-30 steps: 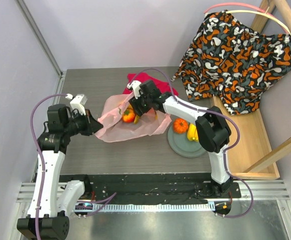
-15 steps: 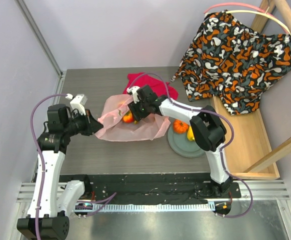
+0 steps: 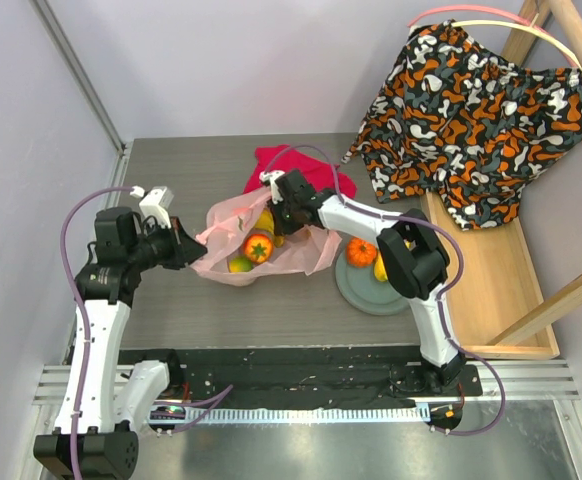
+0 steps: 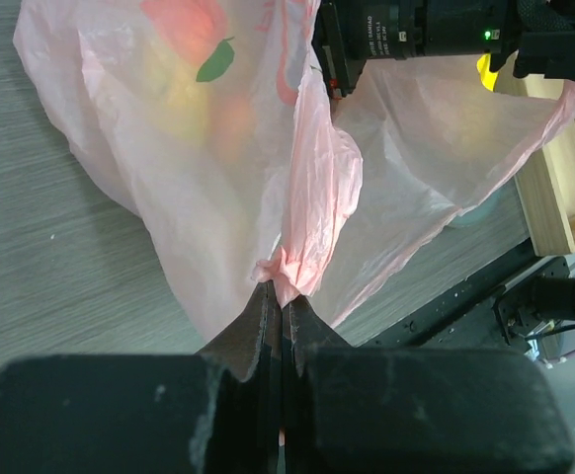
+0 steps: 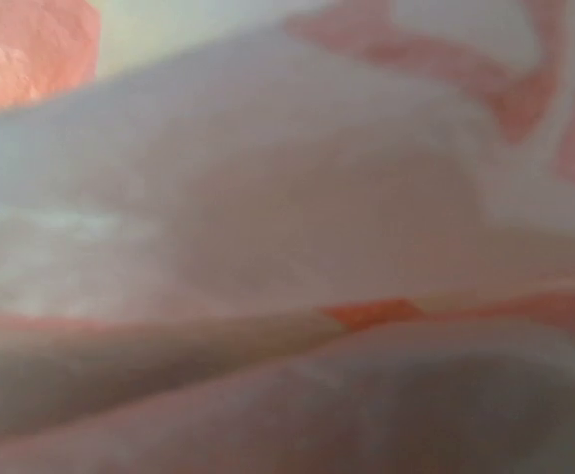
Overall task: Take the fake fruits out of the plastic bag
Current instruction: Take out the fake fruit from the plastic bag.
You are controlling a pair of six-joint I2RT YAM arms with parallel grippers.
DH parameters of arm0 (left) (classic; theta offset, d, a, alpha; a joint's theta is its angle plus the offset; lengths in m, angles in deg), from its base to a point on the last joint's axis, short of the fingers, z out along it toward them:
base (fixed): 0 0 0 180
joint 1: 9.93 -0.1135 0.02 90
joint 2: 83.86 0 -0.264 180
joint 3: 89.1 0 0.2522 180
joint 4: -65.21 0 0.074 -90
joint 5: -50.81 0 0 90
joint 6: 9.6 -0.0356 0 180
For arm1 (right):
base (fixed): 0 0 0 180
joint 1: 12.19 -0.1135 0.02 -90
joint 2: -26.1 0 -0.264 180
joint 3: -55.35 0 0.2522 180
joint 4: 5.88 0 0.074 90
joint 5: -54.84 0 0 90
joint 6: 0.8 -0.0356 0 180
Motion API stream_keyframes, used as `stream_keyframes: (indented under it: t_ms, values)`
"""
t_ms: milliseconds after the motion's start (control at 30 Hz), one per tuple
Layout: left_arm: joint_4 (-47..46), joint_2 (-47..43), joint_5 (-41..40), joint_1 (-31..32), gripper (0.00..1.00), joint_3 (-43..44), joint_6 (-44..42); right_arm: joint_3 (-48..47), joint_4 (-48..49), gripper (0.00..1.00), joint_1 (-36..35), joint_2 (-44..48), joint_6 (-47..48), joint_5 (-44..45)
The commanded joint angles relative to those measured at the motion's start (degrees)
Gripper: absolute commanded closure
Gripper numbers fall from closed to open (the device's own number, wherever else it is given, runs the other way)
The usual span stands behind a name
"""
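The left arm stood folded at the left side of the table (image 3: pixel 171 180), forearm pointing right. The left gripper (image 4: pixel 282 296) had its fingers pressed together on a bunched fold of the plastic bag (image 4: pixel 218 168), which lay mid-table. The right arm bent over the plate (image 3: pixel 363 292) near the right edge, and the right gripper (image 3: pixel 276 205) reached into the bag's far side. Its wrist view showed only pink film, so its fingers' state could not be told. Several fake fruits (image 3: pixel 258 247) lay inside the bag. A white-lettered label (image 4: pixel 381 24) on the right arm's black housing was too small to read.
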Motion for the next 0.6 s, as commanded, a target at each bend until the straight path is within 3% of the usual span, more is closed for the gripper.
stream_keyframes:
  t_ms: [0, 200, 367, 567]
  values:
    - [-4.83, 0.98, 0.97, -0.50, 1.00, 0.45, 2.38, -3.03, -2.46, 0.99, 1.36, 4.67, -1.22, 0.98]
    - [-11.58, 3.01, 0.44, -0.42, 1.00, 2.29, 5.89, -5.32, -9.04, 0.99, 1.45, 12.14, -1.31, 0.80]
    - [-15.91, 6.96, -2.36, -0.50, 1.00, 8.52, 8.71, -3.83, -12.40, 0.99, 1.36, 16.80, 6.32, -1.39]
    - [-19.42, 10.30, -6.50, -0.42, 1.00, 12.67, 10.64, -1.20, -16.71, 0.99, 0.39, 20.14, 16.94, -11.67]
